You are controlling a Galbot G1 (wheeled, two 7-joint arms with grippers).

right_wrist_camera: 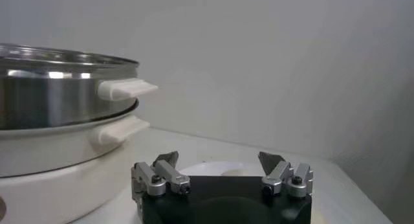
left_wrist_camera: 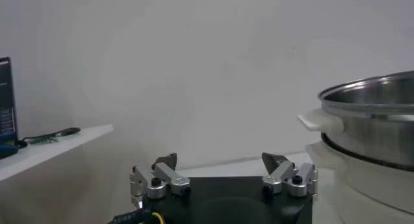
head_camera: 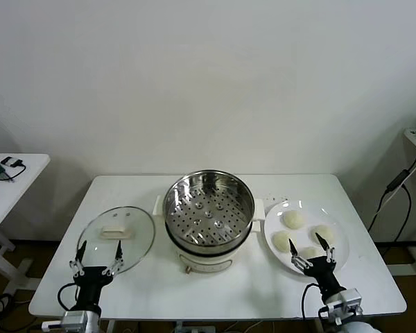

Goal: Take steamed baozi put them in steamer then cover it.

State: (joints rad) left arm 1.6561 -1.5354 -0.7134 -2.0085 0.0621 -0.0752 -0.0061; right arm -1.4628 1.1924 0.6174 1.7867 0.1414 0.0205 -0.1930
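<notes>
The steamer, a shiny steel pot with a perforated tray, stands uncovered on its cream base at the table's middle. Several pale baozi lie on a white plate to its right: one at the back, one at the right, one at the left. My right gripper is open and empty at the plate's near edge, partly hiding another bun. My left gripper is open and empty at the near edge of the glass lid. The steamer also shows in the left wrist view and the right wrist view.
The white table's front edge runs below both grippers. A side table with small items stands at the far left. A black cable hangs at the far right. A wall rises behind the table.
</notes>
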